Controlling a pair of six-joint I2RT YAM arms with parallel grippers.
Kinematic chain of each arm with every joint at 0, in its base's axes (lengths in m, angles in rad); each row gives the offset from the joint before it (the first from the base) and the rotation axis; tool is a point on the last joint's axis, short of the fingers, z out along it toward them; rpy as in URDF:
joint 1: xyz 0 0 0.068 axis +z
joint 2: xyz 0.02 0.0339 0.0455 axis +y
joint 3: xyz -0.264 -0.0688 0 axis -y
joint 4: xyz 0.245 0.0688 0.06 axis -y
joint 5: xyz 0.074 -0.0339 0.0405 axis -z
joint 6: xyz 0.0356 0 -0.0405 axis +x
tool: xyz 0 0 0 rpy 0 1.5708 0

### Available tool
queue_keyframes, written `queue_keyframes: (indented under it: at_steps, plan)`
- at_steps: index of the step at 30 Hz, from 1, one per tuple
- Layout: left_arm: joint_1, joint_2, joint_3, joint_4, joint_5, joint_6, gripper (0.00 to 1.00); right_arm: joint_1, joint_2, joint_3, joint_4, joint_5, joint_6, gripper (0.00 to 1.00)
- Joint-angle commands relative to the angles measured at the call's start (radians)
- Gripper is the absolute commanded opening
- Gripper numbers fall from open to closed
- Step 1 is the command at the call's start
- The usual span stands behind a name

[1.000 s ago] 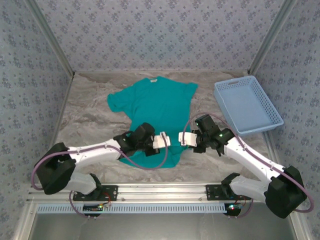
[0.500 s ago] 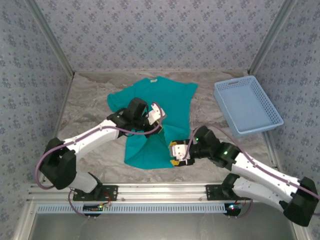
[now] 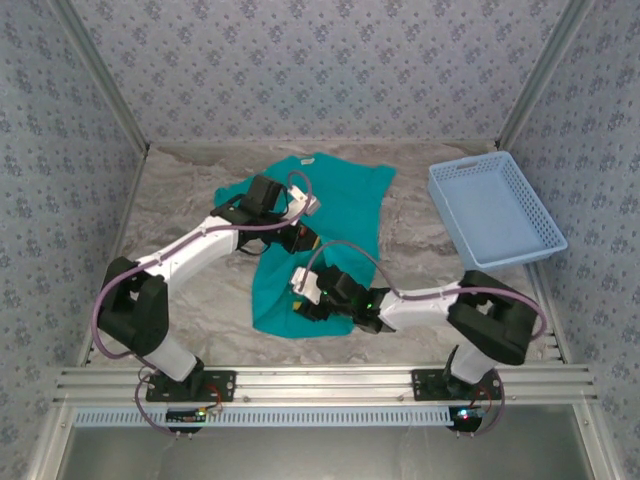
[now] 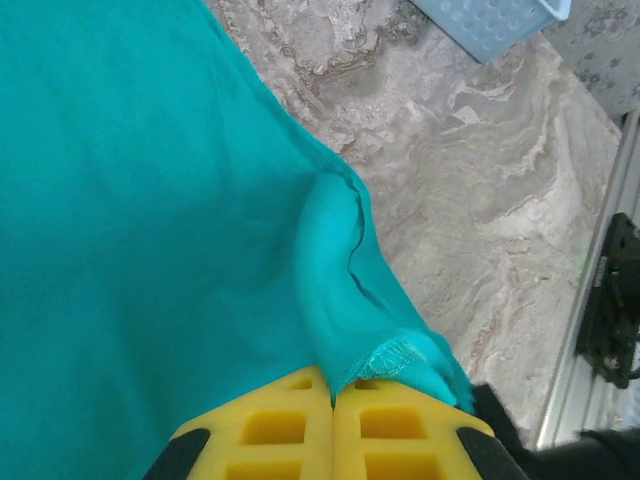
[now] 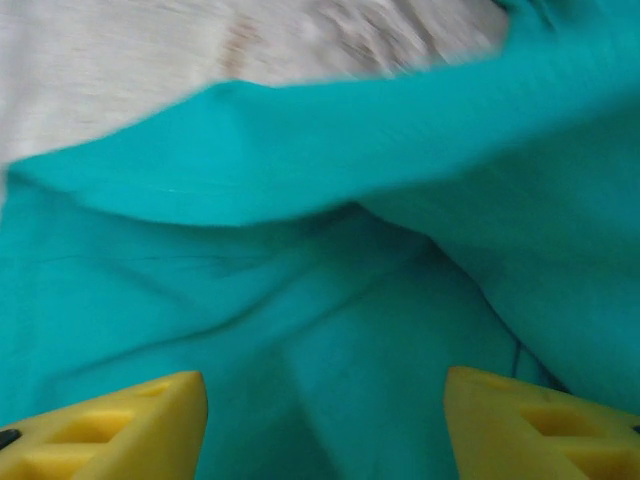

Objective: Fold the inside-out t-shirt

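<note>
Overhead, the t-shirt (image 3: 345,200) lies on the table (image 3: 190,225), the left arm (image 3: 190,258) stretched over it, the right arm (image 3: 430,300) bent low across its near hem. Left wrist: the left gripper (image 4: 333,400) pinches a hem fold. Right wrist, blurred: the right gripper (image 5: 320,420) gapes, seemingly touching nothing.

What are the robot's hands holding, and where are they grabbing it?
Left gripper pinches the t-shirt by its stitched hem edge; right gripper is open, holding nothing.
</note>
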Motion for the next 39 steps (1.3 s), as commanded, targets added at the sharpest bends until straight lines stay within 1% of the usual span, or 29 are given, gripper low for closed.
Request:
queue_keyframes:
  at_steps: [1, 5, 6, 7, 8, 13, 16, 18, 20, 21, 23, 25, 26, 28, 30, 32, 35, 39]
  plan:
    - [0.002, 0.006, 0.047, -0.028, 0.072, -0.031, 0.00, -0.010, 0.069, 0.031, 0.060, 0.199, 0.210, 0.66]
    - [0.006, 0.013, 0.068, -0.043, 0.080, -0.032, 0.00, -0.013, 0.103, 0.058, -0.005, 0.331, 0.296, 0.69]
    - [0.006, 0.014, 0.070, -0.043, 0.086, -0.035, 0.00, -0.019, 0.105, 0.059, -0.011, 0.334, 0.313, 0.69]
    - [0.008, 0.014, 0.072, -0.043, 0.089, -0.042, 0.00, -0.034, 0.109, 0.059, -0.009, 0.307, 0.316, 0.70]
    - [0.008, 0.014, 0.077, -0.044, 0.091, -0.044, 0.00, -0.048, 0.114, 0.064, -0.033, 0.304, 0.343, 0.69]
    - [0.017, 0.011, 0.085, -0.033, 0.121, -0.045, 0.00, -0.095, 0.139, 0.066, -0.072, 0.267, 0.358, 0.69]
    - [0.029, 0.004, 0.085, -0.021, 0.129, -0.054, 0.00, -0.110, 0.165, 0.058, -0.066, 0.224, 0.347, 0.64]
    - [0.039, 0.001, 0.090, -0.021, 0.129, -0.056, 0.00, -0.112, 0.182, 0.051, -0.060, 0.192, 0.325, 0.57]
    - [0.050, 0.000, 0.095, -0.022, 0.129, -0.054, 0.00, -0.109, 0.185, 0.034, -0.044, 0.159, 0.300, 0.37]
    - [0.055, 0.000, 0.099, -0.023, 0.128, -0.056, 0.00, -0.110, 0.180, 0.021, -0.030, 0.142, 0.285, 0.28]
    - [0.069, 0.000, 0.104, -0.022, 0.124, -0.056, 0.00, -0.119, 0.139, -0.027, 0.037, 0.053, 0.206, 0.13]
    - [0.083, -0.002, 0.111, -0.024, 0.112, -0.055, 0.00, -0.137, 0.074, -0.054, 0.049, -0.035, 0.141, 0.03]
    - [0.094, -0.005, 0.115, -0.026, 0.100, -0.055, 0.00, -0.147, 0.032, -0.059, 0.037, -0.079, 0.099, 0.01]
    - [0.124, -0.008, 0.124, -0.036, 0.073, -0.072, 0.00, -0.174, -0.051, -0.060, -0.016, -0.190, -0.011, 0.00]
    - [0.182, 0.007, 0.143, -0.058, 0.046, -0.139, 0.00, -0.208, -0.138, -0.056, -0.066, -0.284, -0.105, 0.00]
    - [0.257, 0.027, 0.146, -0.071, 0.051, -0.178, 0.00, -0.252, -0.242, -0.050, -0.112, -0.375, -0.183, 0.00]
    - [0.344, 0.026, 0.083, -0.006, -0.025, -0.204, 0.00, -0.313, -0.373, -0.038, -0.157, -0.451, -0.314, 0.00]
    - [0.462, 0.043, -0.002, 0.092, -0.087, -0.298, 0.00, -0.425, -0.504, 0.010, -0.259, -0.581, -0.422, 0.00]
